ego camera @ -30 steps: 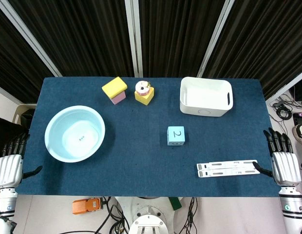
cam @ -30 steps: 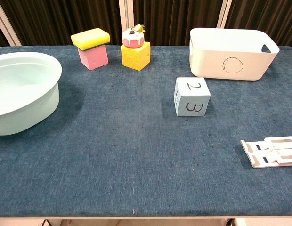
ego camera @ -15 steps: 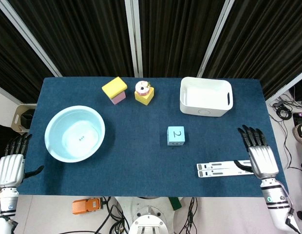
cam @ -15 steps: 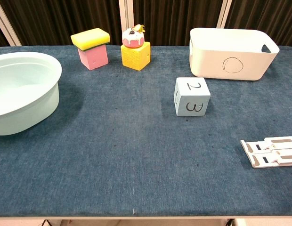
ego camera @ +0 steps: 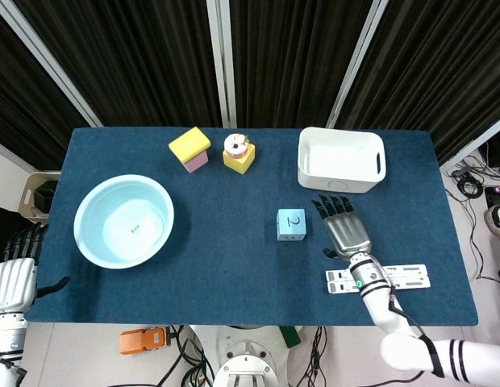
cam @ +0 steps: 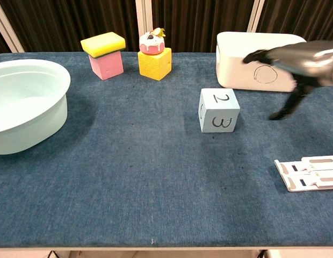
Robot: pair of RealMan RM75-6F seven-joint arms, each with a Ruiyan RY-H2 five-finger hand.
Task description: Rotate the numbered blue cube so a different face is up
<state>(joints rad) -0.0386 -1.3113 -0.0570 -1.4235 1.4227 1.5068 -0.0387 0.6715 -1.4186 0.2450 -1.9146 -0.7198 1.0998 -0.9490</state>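
The light blue numbered cube [ego camera: 291, 225] [cam: 218, 110] sits near the middle of the table with 2 on its top face and 3 on the side facing the chest camera. My right hand [ego camera: 342, 226] [cam: 299, 62] hovers open just to the right of the cube, fingers spread and pointing away from me, not touching it. In the chest view that hand is above the table in front of the white bin. My left hand [ego camera: 14, 278] hangs open off the table's front left corner, holding nothing.
A white bin [ego camera: 341, 160] [cam: 263, 59] stands behind the right hand. A pale blue basin [ego camera: 123, 220] [cam: 22, 105] is at the left. A yellow sponge on a pink block [ego camera: 190, 149] and a yellow block with a doughnut toy [ego camera: 239, 152] stand at the back. White flat brackets [ego camera: 395, 277] [cam: 311, 173] lie at the front right.
My right hand has swept from the table's right edge inward and forward to just right of the cube. The cube and the left hand have not moved.
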